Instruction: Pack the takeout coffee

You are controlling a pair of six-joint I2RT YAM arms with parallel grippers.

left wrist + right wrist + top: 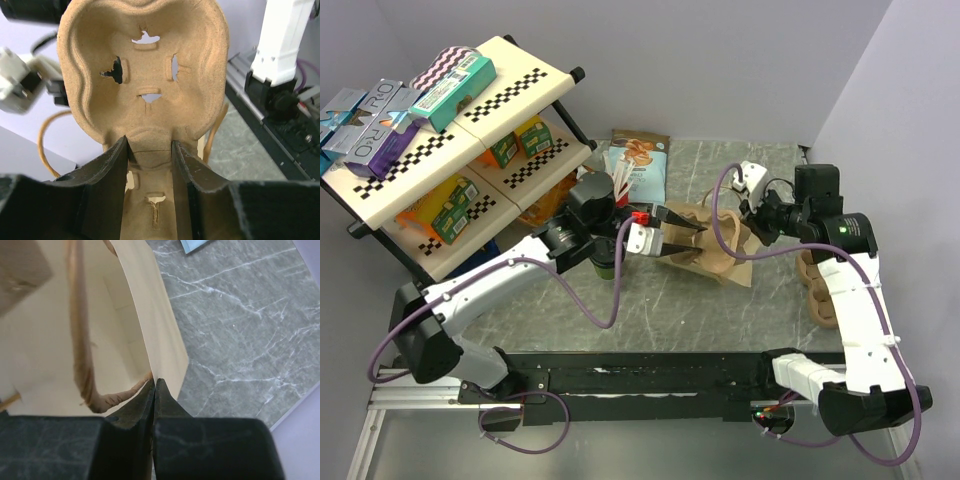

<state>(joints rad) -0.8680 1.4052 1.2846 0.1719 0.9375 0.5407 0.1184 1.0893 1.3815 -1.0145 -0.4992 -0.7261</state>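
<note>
- takeout coffee: part of the black lid and green cup wall shows in the top view, on the worktop near its middle and tucked under the left arm's wrist.
- Orientation: lid and rim are partly in view and face up, so its long axis is upright.
- Relative to the hands: the cup sits behind the left gripper, on the wrist side and apart from the fingertips. It is well apart from the right gripper, and neither hand touches it.
- The left gripper is part-open. Its two fingers clamp a ridge of a pulp cup carrier, which stands on edge with its slotted wells facing the wrist camera.
- In the top view the carrier lies at the mouth of a paper bag.
- The right gripper has its jaws fully together, pinching the rim of the paper bag beside its twisted handle. The bag mouth is open.
- A stack of pulp carriers sits by the worktop's right edge.
</note>
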